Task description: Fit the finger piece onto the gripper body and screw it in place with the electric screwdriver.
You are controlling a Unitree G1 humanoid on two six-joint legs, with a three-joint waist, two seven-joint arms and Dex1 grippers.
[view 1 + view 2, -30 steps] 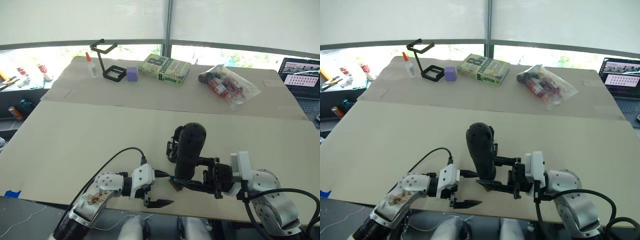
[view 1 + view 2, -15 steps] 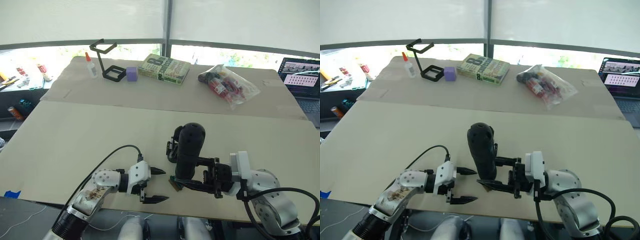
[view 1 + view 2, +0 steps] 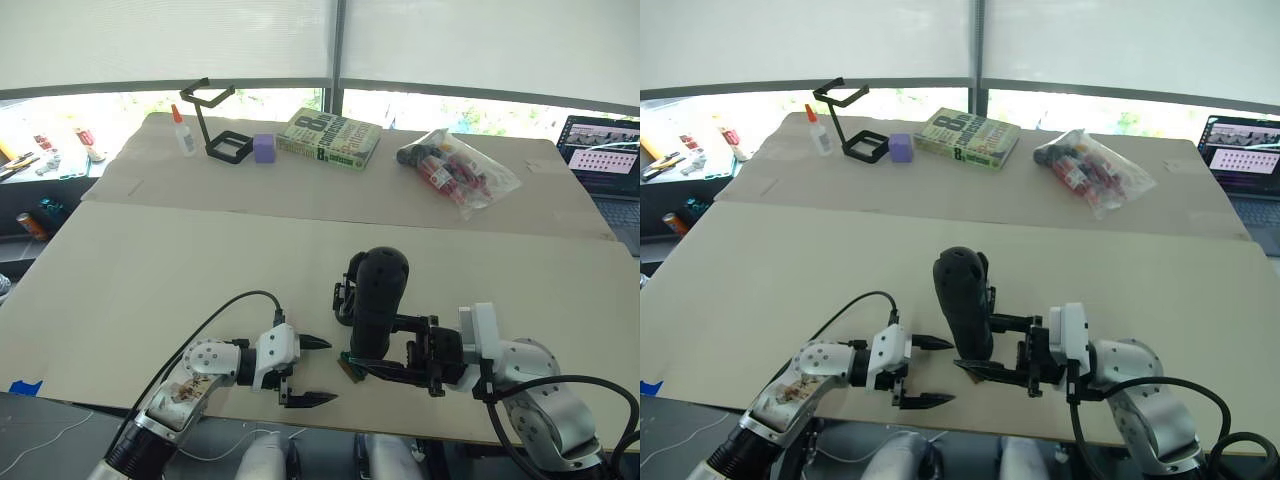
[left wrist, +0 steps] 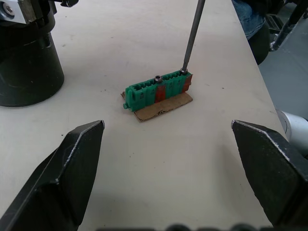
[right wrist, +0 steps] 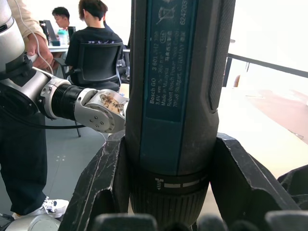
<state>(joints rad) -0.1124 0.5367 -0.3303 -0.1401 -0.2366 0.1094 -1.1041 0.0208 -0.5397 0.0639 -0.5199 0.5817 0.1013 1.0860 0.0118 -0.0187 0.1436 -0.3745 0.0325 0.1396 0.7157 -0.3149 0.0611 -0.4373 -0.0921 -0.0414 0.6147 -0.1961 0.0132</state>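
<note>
My right gripper (image 3: 392,366) is shut on the electric screwdriver (image 3: 377,300), a thick black tool held upright near the table's front edge. Its thin metal bit (image 4: 191,33) rests on a screw at one end of a small green-and-brown block (image 4: 156,89). The gripper body (image 3: 344,291) stands just behind the screwdriver, partly hidden by it; its round black base (image 4: 25,57) appears in the left wrist view. My left gripper (image 3: 324,370) is open, left of the block, holding nothing. The finger piece is hidden.
At the table's far side stand a black wire-frame stand (image 3: 218,125), a glue bottle (image 3: 183,131), a purple cube (image 3: 264,148), a book (image 3: 328,138) and a clear bag of items (image 3: 458,170). A laptop (image 3: 602,155) sits at the far right.
My left gripper has drawn back slightly to the left, away from the block, and stays open. The right gripper and screwdriver have held still.
</note>
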